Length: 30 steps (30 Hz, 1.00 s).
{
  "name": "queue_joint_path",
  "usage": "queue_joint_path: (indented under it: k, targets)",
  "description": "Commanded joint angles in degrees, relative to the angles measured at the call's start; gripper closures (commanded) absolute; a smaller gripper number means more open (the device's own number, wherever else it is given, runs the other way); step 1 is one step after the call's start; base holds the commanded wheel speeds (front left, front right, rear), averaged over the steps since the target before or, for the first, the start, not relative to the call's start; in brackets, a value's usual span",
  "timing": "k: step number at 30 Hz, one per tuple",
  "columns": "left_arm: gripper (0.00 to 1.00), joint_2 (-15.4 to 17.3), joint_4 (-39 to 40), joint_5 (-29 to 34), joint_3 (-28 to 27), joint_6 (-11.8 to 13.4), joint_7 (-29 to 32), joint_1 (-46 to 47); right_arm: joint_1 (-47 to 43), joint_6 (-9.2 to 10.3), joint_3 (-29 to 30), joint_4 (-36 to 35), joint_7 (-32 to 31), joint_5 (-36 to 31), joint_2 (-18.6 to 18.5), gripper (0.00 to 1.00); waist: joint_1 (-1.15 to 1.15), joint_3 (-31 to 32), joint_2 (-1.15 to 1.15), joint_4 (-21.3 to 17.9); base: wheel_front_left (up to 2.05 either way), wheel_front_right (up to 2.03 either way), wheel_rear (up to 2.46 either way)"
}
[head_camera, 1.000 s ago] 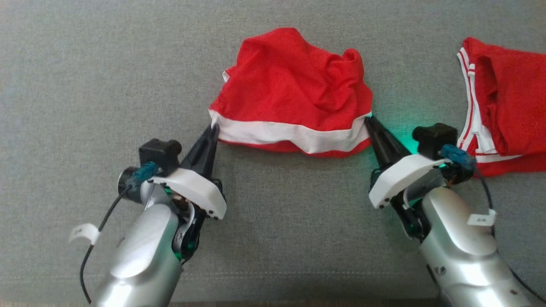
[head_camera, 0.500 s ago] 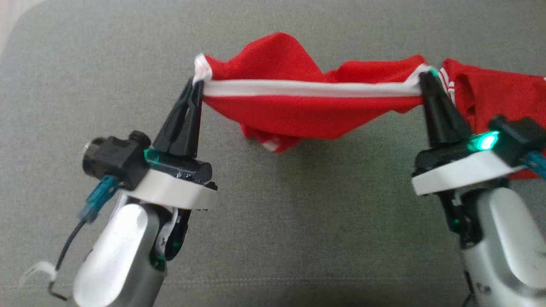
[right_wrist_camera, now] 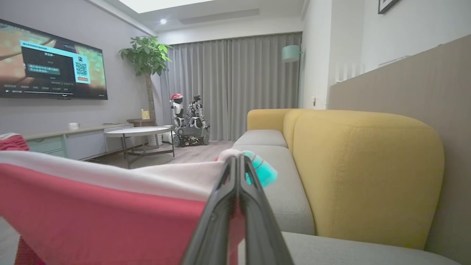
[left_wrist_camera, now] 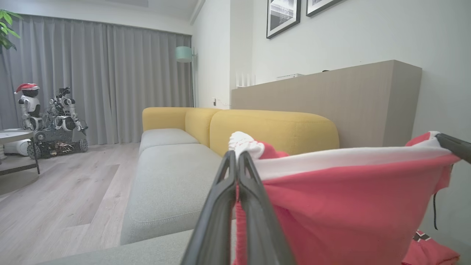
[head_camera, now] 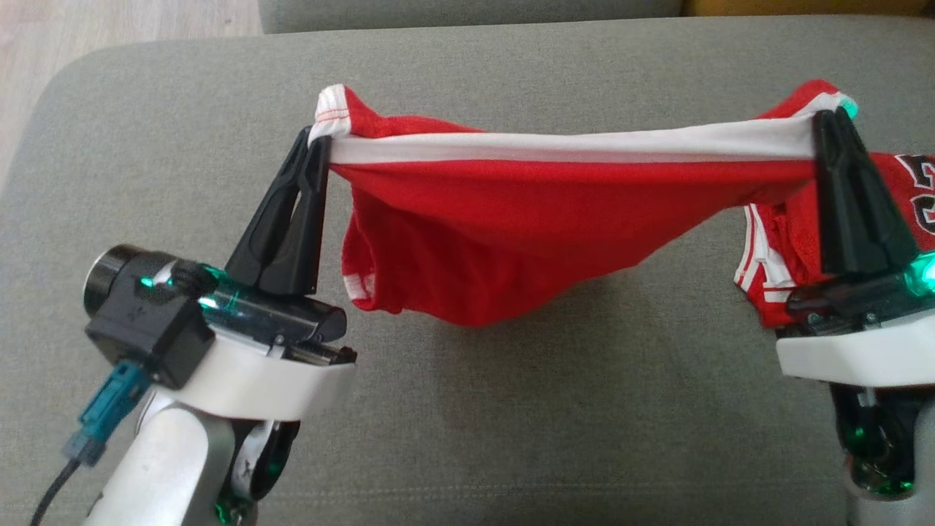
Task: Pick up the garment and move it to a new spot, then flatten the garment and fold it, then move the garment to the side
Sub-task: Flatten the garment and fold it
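Red garment (head_camera: pixel 511 241) taut above cushion (head_camera: pixel 511 438), left gripper (head_camera: pixel 316 144), right gripper (head_camera: pixel 830 123) clamping its ends

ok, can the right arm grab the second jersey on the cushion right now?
Probably not. The right gripper is shut on the lifted garment, which is stretched across to the left gripper. The second jersey lies close beside it, but the gripper would have to let go first.

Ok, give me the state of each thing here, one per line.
garment, held up, waistband stretched taut, body sagging.
left hand, shut on one waistband end.
right hand, shut on the other waistband end.
second red jersey, lying folded on the sofa cushion.
television, switched on.
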<state>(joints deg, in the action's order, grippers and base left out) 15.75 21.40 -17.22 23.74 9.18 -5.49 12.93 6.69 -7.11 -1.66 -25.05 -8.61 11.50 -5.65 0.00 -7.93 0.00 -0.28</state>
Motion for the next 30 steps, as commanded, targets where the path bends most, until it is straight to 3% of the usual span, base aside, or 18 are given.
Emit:
queue_joint_path:
  k: [1, 8, 14, 18, 23, 24, 30]
  targets:
    - [1.0, 1.43, 2.48, 0.17, -2.91, 0.52, 0.66, 2.12, 1.01, -0.37, -0.65, -2.6, -0.74, -0.41, 0.24, 1.0, 0.0, 0.02, 0.0, 0.04, 0.0, 0.0, 0.0]
    - [1.0, 1.8, 0.7, -1.28, -3.86, -0.63, 2.06, 6.12, 5.12, -0.37, 0.14, -1.24, -1.63, 0.69, -0.03, 1.0, 0.0, -0.71, 0.0, 0.08, 0.0, 0.0, 0.0]
    - [1.0, 0.48, -9.55, -5.22, -4.67, -5.4, 2.75, 19.31, 19.7, -0.37, -1.43, 7.68, -1.24, 3.91, -2.2, 1.0, 0.0, -4.05, 0.0, 0.47, 0.0, 0.0, 0.0]
    - [1.0, -1.61, -23.48, -6.35, -5.14, -8.93, 0.6, 32.79, 34.02, -0.37, -2.88, 19.76, -0.19, 6.32, -3.48, 1.0, 0.0, -6.99, 0.0, 0.85, 0.0, 0.0, 0.0]
    - [1.0, -4.8, -44.03, -6.51, -6.42, -11.3, -5.56, 48.43, 51.64, -0.37, -5.85, 37.57, 5.64, 9.17, -1.39, 1.0, 0.0, -9.32, 0.0, 0.23, 0.0, 0.0, 0.0]
    - [1.0, -5.72, -51.14, -6.27, -7.0, -11.89, -7.57, 53.7, 57.38, -0.37, -7.32, 44.51, 9.04, 9.87, -0.32, 1.0, 0.0, -9.72, 0.0, -0.36, 0.0, 0.0, 0.0]
    - [1.0, -7.57, -66.53, -5.61, -9.04, -12.99, -9.44, 62.1, 68.05, -0.37, -11.39, 64.55, 18.41, 12.2, 1.78, 1.0, 0.0, -10.42, 0.0, -1.43, 0.0, 0.0, 0.0]
